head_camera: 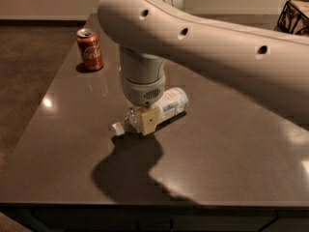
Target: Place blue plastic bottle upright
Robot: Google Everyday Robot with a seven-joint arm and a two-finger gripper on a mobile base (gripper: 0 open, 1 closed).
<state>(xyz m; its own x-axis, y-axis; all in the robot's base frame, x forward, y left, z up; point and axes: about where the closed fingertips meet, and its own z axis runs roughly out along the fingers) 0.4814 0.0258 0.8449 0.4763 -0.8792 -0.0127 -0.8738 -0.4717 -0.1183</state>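
At the far left a can stands upright on the surface, well apart from my work. Toward the middle the bottle lies on its side, its white cap pointing left and toward the near edge, its base angled right and away. My jaws are low over it from above, around the middle, back from the cap. Whether they pinch the bottle or only straddle it I cannot tell. I judge the step in hand to be the grasp, with the standing-up not yet done. The next move calls for a firm hold, a lift clear of the surface, a turn that brings the cap to the top, then setting the base down flat. At the far right 1 wire basket sits out of the way
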